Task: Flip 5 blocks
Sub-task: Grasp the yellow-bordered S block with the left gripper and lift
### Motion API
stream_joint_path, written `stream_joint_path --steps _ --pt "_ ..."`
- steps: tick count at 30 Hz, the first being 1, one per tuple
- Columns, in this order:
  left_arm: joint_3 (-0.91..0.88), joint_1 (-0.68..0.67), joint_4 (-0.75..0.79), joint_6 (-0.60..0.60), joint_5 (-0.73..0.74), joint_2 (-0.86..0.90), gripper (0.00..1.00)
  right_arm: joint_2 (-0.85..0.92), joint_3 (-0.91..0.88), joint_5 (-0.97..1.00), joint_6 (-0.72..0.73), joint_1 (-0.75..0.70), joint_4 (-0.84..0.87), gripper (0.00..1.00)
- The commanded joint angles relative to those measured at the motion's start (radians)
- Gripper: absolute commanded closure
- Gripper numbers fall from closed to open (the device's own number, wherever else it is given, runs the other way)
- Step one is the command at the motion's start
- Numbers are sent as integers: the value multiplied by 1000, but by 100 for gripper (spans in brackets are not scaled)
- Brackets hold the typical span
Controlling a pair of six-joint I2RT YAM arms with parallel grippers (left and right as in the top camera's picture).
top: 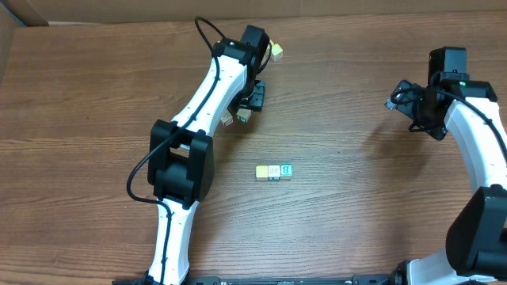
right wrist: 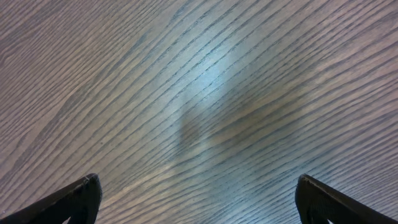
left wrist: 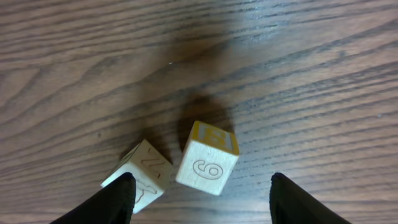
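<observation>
On the left side of the worktop (top: 356, 222) the left arm (top: 202, 95) reaches away from its base toward the far edge. Its jaws point down at two blocks and stand spread, pinching nothing. In the left wrist view a pale block (left wrist: 140, 174) with a letter like N lies tilted just at the left finger (left wrist: 112, 202), which covers its near corner; I cannot tell whether they touch. Just beside it on the right is the numbered block (left wrist: 207, 167), with a figure that reads as 9 or 6 on its near face and a yellow frame on its top face. It lies between the fingers, apart from the right finger (left wrist: 298, 202). Farther back, close beside the wrist of the left arm, lie two more blocks (top: 277, 51), too small to read. Near the middle of the worktop, well apart from both arms, a short row of blocks (top: 274, 171) lies side by side, touching: a yellow face at its left end and a teal B (top: 287, 170) at its right end. On the right, the right arm (top: 467, 119) is near the worktop edge, and its jaws are spread wide over bare wood, holding nothing.
</observation>
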Motion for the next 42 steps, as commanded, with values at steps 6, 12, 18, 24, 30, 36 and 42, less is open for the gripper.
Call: stream_joint_path --steps 6,12,18,24,30,36,42 --pt "-47 -5 56 63 -3 10 47 -5 13 10 -3 -1 2 0" --pt "-110 -5 115 63 -2 10 46 -5 13 10 -3 -1 2 0" --pt "-117 -5 127 63 -3 10 60 -5 13 10 -3 -1 2 0" --pt "-117 -5 129 63 -2 10 66 -5 13 10 -3 -1 2 0" --pt "-117 -5 115 63 6 8 75 -5 13 10 -3 -1 2 0" --pt "-116 -5 106 63 35 8 72 -5 13 10 -3 -1 2 0" --pt "-117 -5 92 63 53 8 63 -5 13 10 -3 -1 2 0"
